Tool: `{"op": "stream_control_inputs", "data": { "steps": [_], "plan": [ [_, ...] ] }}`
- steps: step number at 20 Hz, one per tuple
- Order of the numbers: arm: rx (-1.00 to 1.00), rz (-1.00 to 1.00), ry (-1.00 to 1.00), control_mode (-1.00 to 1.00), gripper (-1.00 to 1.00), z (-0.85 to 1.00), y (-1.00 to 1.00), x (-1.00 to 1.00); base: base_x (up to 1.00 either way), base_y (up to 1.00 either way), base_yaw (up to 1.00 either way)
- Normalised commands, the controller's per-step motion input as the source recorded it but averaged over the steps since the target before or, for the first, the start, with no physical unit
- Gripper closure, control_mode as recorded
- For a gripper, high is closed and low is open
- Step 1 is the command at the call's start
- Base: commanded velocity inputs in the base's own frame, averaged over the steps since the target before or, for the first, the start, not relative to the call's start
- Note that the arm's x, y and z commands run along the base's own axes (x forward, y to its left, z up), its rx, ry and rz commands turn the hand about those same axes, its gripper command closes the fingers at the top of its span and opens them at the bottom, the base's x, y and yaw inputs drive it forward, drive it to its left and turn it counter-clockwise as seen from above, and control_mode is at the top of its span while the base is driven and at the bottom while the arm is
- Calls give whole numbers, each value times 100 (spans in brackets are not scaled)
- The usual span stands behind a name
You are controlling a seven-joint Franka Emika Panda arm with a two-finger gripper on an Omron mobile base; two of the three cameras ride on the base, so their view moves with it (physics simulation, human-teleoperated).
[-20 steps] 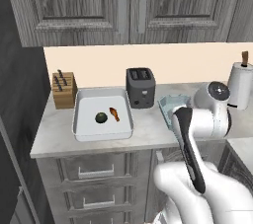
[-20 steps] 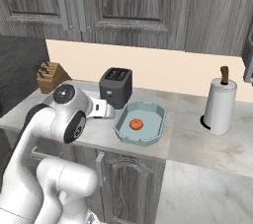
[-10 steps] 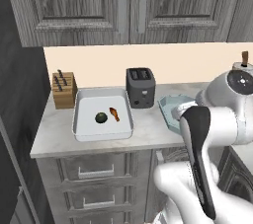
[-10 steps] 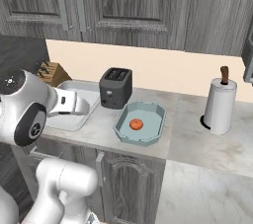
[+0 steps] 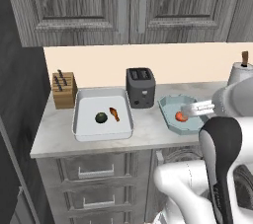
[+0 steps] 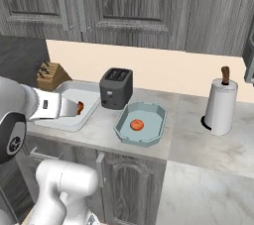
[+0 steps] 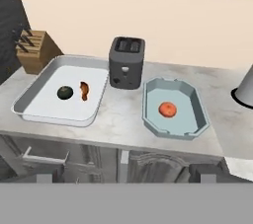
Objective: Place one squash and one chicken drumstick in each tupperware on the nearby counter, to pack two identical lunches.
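On the counter [image 5: 143, 131] a large white tupperware [image 5: 79, 119] [image 7: 54, 104] holds a dark green squash [image 5: 101, 117] [image 7: 65, 92] and a chicken drumstick [image 5: 114, 114] [image 7: 84, 90] side by side. To its right, past the toaster, a pale blue-green octagonal tupperware [image 5: 168, 119] [image 7: 197, 119] holds an orange-red squash [image 5: 181, 116] [image 7: 168, 109]. My gripper [image 7: 126, 176] [image 6: 69, 110] is open and empty. It hangs back from the counter's front edge, facing both containers from above.
A black toaster [image 5: 141, 87] [image 7: 127, 62] stands between the two containers at the back. A wooden knife block [image 5: 64, 90] is at the far left, a paper towel roll [image 6: 221, 105] on the right. Dark drawers [image 5: 94, 171] run below the counter.
My arm has swung up and back towards the cameras, drawing the hand away from the counter. Containers, squashes and drumstick lie as before. The gripper stayed open.
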Motion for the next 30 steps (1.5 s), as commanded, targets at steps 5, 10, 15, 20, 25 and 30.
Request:
{"op": "stream_control_inputs", "data": {
  "steps": [5,10,15,20,25,30],
  "plan": [
    [17,0,-6,-100,-100,-6,-3,0,0,0,0],
    [4,0,0,-100,-100,-18,8,4,0,0,0],
    [0,0,0,100,-100,0,0,0,-21,23,0],
    [0,0,0,100,-100,0,0,0,-99,1,1],
    [0,0,0,100,-100,0,0,0,-100,15,4],
    [0,0,0,100,-100,0,0,0,-98,59,7]
  ]
}}
